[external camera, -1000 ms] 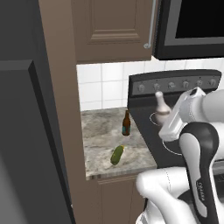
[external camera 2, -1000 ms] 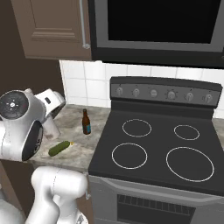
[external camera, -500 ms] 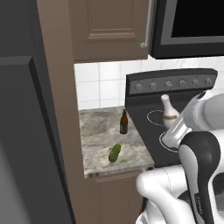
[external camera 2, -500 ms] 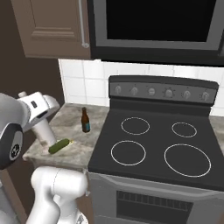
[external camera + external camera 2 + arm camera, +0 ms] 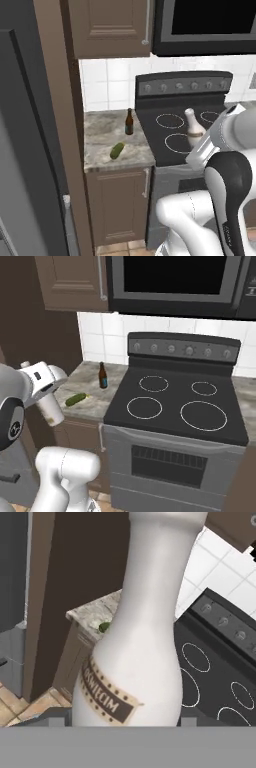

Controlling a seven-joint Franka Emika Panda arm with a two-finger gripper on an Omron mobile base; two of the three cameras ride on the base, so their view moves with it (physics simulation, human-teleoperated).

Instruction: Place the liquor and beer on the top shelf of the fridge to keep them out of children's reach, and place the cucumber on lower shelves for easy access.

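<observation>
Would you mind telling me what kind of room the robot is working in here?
A home kitchen, rendered rather than real: a black electric stove with four ringed burners, a speckled stone counter over brown wooden cabinets, and white wall tiles behind.

brown cabinets (image 5: 107, 22), white tiled wall (image 5: 150, 331), black stove (image 5: 175, 406)

I'm seeing my arm folding up from the base, elbow high, wrist angling forward and down. The gripper (image 5: 200, 150) is gripping the liquor (image 5: 194, 129) about its body, jaws partly spread around it, bottle riding upright.
</observation>
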